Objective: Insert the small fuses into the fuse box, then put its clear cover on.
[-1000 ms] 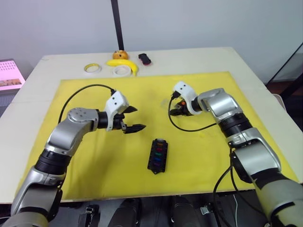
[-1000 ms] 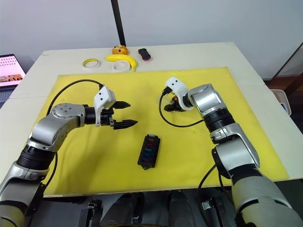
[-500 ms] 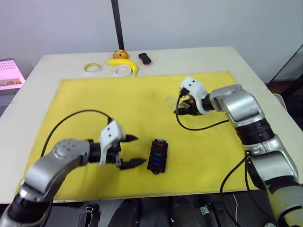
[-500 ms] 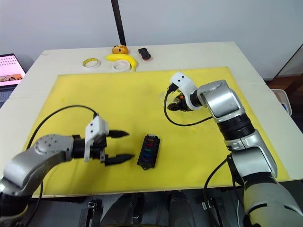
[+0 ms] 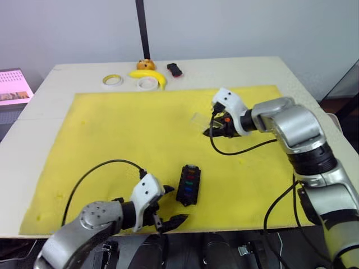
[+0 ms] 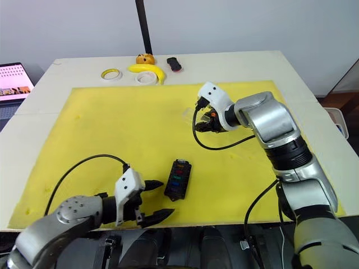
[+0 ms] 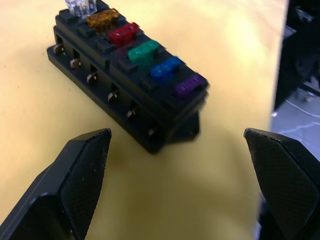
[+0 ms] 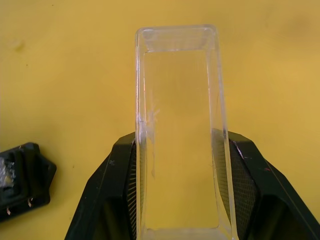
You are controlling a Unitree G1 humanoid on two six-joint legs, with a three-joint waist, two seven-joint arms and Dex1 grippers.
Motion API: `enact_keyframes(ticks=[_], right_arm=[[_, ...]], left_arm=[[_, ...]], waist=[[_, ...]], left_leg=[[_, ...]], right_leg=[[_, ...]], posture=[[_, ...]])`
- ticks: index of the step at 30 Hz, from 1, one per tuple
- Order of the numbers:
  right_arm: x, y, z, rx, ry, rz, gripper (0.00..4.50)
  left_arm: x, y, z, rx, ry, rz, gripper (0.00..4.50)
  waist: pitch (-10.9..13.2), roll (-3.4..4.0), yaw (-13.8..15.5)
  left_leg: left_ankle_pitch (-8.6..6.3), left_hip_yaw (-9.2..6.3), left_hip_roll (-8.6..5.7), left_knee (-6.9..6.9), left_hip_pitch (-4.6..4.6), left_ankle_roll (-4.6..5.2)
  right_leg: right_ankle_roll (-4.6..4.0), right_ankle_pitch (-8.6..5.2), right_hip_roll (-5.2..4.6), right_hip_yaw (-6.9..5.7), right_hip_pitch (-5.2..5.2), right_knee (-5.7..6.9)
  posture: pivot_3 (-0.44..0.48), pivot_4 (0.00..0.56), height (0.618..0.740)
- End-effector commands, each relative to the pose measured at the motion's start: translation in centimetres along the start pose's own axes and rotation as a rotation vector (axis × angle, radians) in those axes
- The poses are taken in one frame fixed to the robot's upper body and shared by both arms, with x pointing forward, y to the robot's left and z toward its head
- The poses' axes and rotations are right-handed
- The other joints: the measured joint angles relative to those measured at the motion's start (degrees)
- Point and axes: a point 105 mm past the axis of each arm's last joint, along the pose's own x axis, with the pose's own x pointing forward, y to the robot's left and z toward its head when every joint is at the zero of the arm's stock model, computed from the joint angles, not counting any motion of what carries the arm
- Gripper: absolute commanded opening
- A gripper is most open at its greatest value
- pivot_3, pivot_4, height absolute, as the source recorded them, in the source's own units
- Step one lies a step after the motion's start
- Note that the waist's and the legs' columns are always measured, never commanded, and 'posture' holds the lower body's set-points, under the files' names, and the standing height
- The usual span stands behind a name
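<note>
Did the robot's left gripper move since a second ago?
Yes. The left gripper has come back toward the robot, from beyond the fuse box to the yellow mat's near edge, jaws open.

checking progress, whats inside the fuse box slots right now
Six fuses sit in one row of the fuse box: clear, amber, red, green, blue, purple. Their blades are hidden in the slots. No cover on it; the right tool holds the clear cover.

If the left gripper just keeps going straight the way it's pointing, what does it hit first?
Most likely the fuse box. In the left wrist view it sits straight ahead between the open fingers of the left gripper, fuses already seated in its slots. Depth is hard to judge; it may clip the box's near end.
</note>
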Motion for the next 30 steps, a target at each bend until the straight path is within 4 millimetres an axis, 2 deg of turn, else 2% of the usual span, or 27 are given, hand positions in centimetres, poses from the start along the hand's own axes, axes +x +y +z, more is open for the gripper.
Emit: enact_keyframes(ticks=[1,5,11,25,27,30], right_arm=[[-1.2,0.2,0.9,-0.037,-0.026,-0.01,1.71],[-1.5,0.1,1.1,-0.034,-0.031,-0.021,1.71],[-1.7,0.1,1.3,-0.042,-0.035,-0.029,1.71],[-1.4,0.2,1.3,-0.042,-0.052,-0.028,1.71],[-1.3,0.2,1.4,-0.04,-0.055,-0.028,1.71],[-1.3,0.2,1.4,-0.038,-0.06,-0.029,1.71]], left_arm=[[0.9,-0.2,0.3,0.021,-0.034,0.027,4.5],[1.9,0.7,0.3,0.026,-0.055,0.086,4.5],[2.2,1.6,0.2,0.056,-0.061,0.139,4.5],[-1.6,4.6,-0.1,0.135,0.023,0.176,4.5],[-1.7,4.6,-0.1,0.133,0.023,0.172,4.5],[-1.2,3.6,0.0,0.102,0.012,0.11,4.5]], waist=[[0.0,0.0,0.0],[0.0,0.0,0.0],[0.0,-0.01,0.1],[0.0,-0.01,-0.1],[0.0,-0.01,-0.1],[0.0,-0.01,-0.1]], left_leg=[[0.0,0.0,0.01,0.0,0.0,0.0],[0.0,0.0,0.01,0.0,0.0,0.0],[0.0,0.0,0.0,0.01,0.0,0.0],[0.0,0.0,0.03,0.0,0.01,0.0],[0.0,0.0,0.03,0.0,0.01,0.0],[0.0,0.0,0.03,0.0,0.01,0.0]], right_leg=[[0.0,0.0,0.01,0.0,0.0,0.0],[0.0,0.0,0.01,0.0,0.0,0.0],[0.0,0.0,0.0,-0.01,0.02,0.0],[0.0,0.0,0.03,-0.01,0.0,0.0],[0.0,0.0,0.03,-0.01,0.0,0.0],[0.0,0.0,0.03,-0.01,0.0,0.0]], posture=[[0.0,0.15,0.74],[0.0,0.15,0.74],[0.0,0.15,0.74],[0.0,0.15,0.74],[0.0,0.15,0.74],[0.0,0.15,0.74]])
